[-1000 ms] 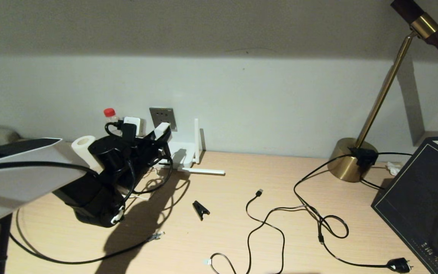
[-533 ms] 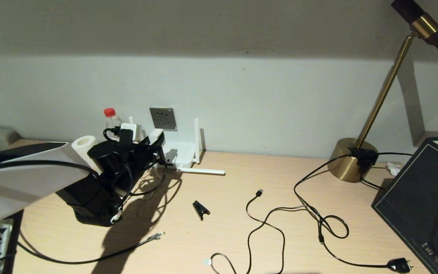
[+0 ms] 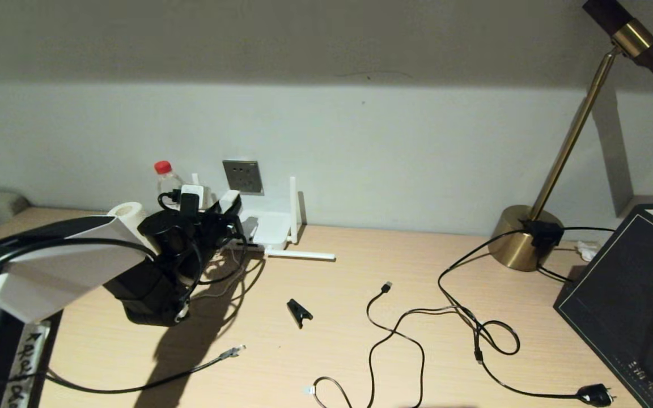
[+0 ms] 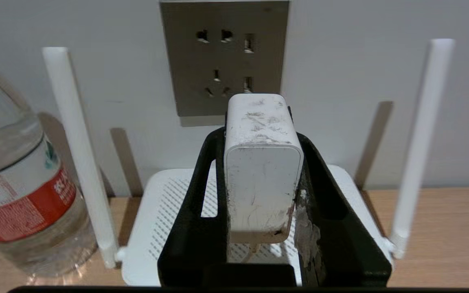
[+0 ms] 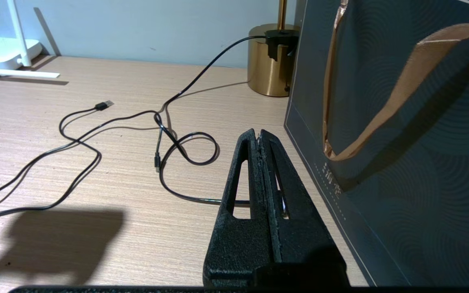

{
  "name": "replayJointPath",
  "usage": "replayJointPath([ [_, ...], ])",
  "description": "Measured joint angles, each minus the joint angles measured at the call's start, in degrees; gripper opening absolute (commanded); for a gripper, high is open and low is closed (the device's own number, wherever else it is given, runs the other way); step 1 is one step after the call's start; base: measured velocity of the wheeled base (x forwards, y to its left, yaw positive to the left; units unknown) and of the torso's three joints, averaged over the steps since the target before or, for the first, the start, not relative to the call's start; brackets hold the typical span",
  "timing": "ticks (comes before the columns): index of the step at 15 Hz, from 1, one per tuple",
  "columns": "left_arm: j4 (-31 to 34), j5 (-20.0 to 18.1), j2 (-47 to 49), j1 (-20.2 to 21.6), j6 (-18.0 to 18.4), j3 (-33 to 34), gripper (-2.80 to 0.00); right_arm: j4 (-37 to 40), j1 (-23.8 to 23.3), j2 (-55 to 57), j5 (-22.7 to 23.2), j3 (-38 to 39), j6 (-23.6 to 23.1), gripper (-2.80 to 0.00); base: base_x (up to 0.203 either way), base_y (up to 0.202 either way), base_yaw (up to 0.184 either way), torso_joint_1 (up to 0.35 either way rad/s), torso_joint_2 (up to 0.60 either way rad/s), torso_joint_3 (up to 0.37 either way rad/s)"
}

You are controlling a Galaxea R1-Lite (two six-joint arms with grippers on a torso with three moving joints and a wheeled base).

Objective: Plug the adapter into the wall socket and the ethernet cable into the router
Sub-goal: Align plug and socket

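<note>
My left gripper [image 3: 231, 208] is shut on the adapter [image 3: 229, 199], a scuffed white cube [image 4: 263, 171] clamped between its black fingers [image 4: 202, 183]. The adapter hangs over the white router [image 3: 272, 226], a short way in front of and below the grey wall socket [image 3: 242, 176]. In the left wrist view the socket [image 4: 185, 61] shows its pin holes just above the adapter's far end. The router [image 4: 165, 203] has upright antennas either side. The ethernet cable [image 3: 134, 388] lies on the desk, its clear plug [image 3: 234, 352] at front left. My right gripper [image 5: 259, 134] is shut and empty, parked beside a dark bag.
A red-capped water bottle [image 3: 163, 175] and a paper roll [image 3: 125, 212] stand left of the router. One antenna [image 3: 304, 255] lies flat. A black clip [image 3: 299, 311], a USB-tipped cable [image 3: 386, 287], a mains plug [image 3: 596, 394], a brass lamp [image 3: 522, 238] and the dark bag [image 3: 627, 283] occupy the desk.
My left gripper has moved nearer the wall, down and to the left, still holding the adapter. The adapter now sits below the socket.
</note>
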Motion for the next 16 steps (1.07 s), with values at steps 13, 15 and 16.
replayJointPath([
  [13, 0.22, -1.12, 2.81, 0.68, -2.18, -8.39, -2.80, -0.05, -0.02, 0.00, 0.00, 0.00, 0.02, -2.80, 0.000, 0.000, 0.000, 0.000, 0.00, 0.000],
  [15, 0.55, -1.21, 2.98, 0.55, -2.42, -9.76, -2.80, -0.07, -0.02, 0.00, 0.03, 0.00, 0.00, -2.80, 0.000, 0.000, 0.000, 0.000, 0.00, 0.000],
  [16, 0.84, -1.26, 3.07, 0.51, -2.42, -10.22, -2.80, -0.03, -0.02, 0.00, -0.02, 0.00, 0.02, -2.80, 0.000, 0.000, 0.000, 0.000, 0.00, 0.000],
])
